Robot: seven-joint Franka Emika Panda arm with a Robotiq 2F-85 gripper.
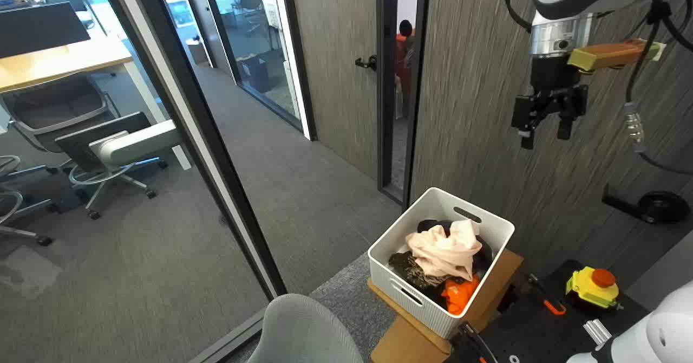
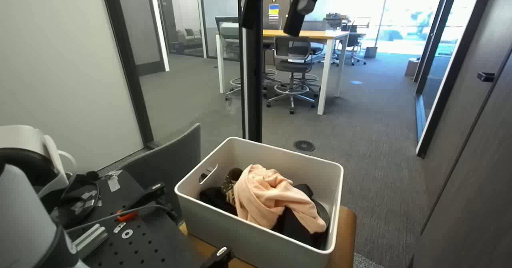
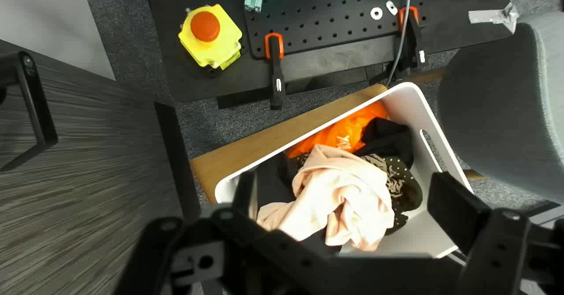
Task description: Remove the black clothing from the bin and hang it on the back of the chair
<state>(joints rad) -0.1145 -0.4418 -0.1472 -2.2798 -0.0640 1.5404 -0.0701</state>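
The white bin (image 1: 385, 282) holds a heap of clothes. Black clothing (image 3: 271, 178) shows in the wrist view along the bin's left side, and more black fabric (image 3: 390, 138) lies at the upper right; whether they are one piece I cannot tell. A cream-pink cloth (image 3: 348, 198) covers much of the middle and hides part of the black. High above the bin, my gripper (image 1: 546, 135) points down with its fingers wide apart and nothing between them. The chair (image 1: 308, 328) has a grey rounded backrest, bare, beside the bin in both exterior views.
An orange cloth (image 3: 346, 132) and a patterned dark cloth (image 3: 401, 185) share the bin. Beneath it stands a brown box (image 1: 403, 344). A black table (image 2: 140, 240) with clamps and a yellow stop button box (image 3: 209, 35) adjoins it. A wood-grain wall with a door handle (image 1: 647, 206) rises beside the arm.
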